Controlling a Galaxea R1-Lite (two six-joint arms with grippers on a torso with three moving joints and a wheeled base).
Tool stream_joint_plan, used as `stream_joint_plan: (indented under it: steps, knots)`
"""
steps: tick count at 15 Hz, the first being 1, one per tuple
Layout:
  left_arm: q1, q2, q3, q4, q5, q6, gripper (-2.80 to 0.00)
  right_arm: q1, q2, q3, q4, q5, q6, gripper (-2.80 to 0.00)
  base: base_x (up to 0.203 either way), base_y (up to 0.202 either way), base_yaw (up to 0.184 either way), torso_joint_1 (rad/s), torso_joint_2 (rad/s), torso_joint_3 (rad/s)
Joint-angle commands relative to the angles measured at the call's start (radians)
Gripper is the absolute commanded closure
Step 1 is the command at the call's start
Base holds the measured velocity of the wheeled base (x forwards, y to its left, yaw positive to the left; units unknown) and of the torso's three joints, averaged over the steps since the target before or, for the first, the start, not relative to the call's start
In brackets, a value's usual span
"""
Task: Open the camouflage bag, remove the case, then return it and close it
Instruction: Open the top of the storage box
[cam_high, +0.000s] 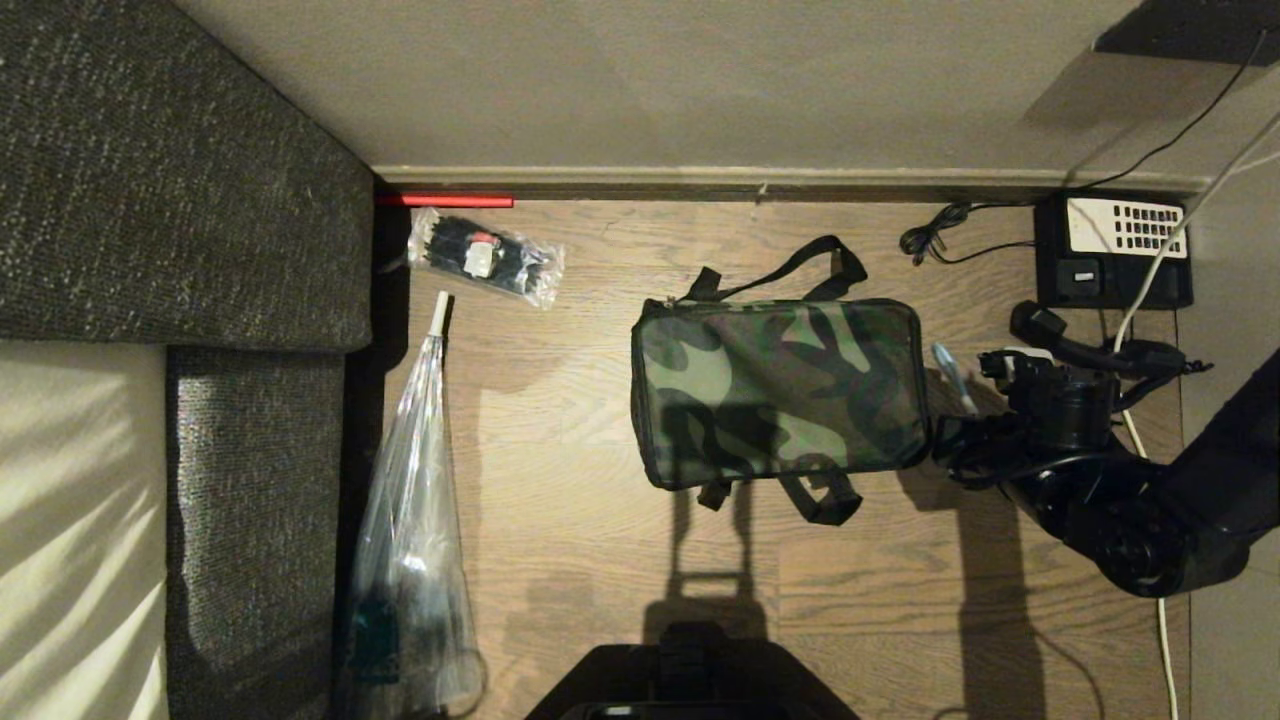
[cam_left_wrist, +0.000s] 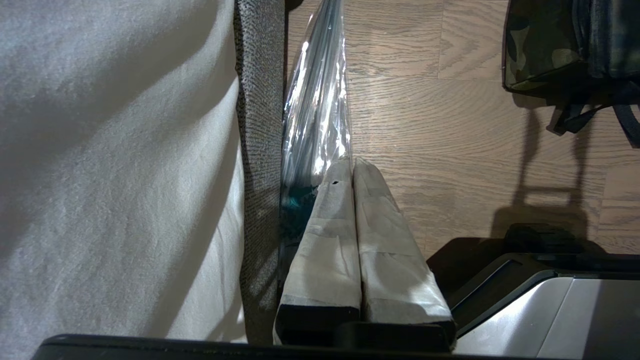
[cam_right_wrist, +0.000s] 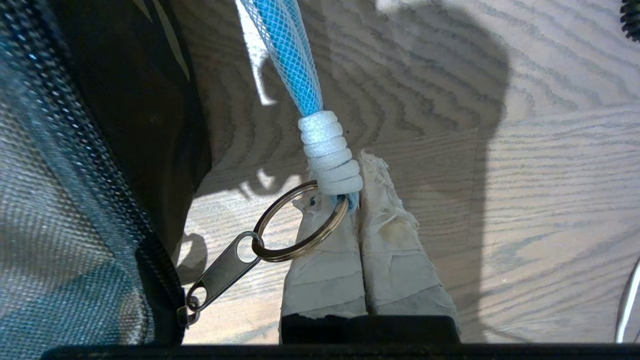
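The camouflage bag (cam_high: 778, 394) lies flat on the wood floor, zipped, with its black straps spread out; one corner of it also shows in the left wrist view (cam_left_wrist: 550, 45). At the bag's right end my right gripper (cam_high: 950, 435) (cam_right_wrist: 357, 167) is shut on the blue cord (cam_right_wrist: 292, 55) where it is knotted to a metal ring (cam_right_wrist: 295, 225) on the zip pull (cam_right_wrist: 220, 272). The zip's teeth (cam_right_wrist: 100, 165) run beside it. The case is hidden. My left gripper (cam_left_wrist: 352, 162) is shut on nothing, parked low beside the sofa.
A grey sofa (cam_high: 180, 180) fills the left side. A long clear umbrella and a small clear packet (cam_high: 487, 257) lie beside it. A black telephone (cam_high: 1112, 250) with cables stands at the back right by the wall. My base (cam_high: 680, 680) is at the front.
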Motion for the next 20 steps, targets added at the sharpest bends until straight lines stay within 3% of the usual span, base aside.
stream_joint_plan:
  steps: [1, 20]
  knots:
    - [0.000, 0.000, 0.000, 0.000, 0.000, 0.000, 0.00, 0.001, -0.004, -0.004, -0.013, 0.000, 0.000, 0.00, 0.000, 0.000, 0.000, 0.000, 0.00, 0.000]
    - [0.000, 0.000, 0.000, 0.000, 0.000, 0.000, 0.00, -0.007, 0.000, -0.063, -0.053, 0.039, 0.008, 0.00, 0.000, 0.000, 0.000, 0.000, 0.00, 0.000]
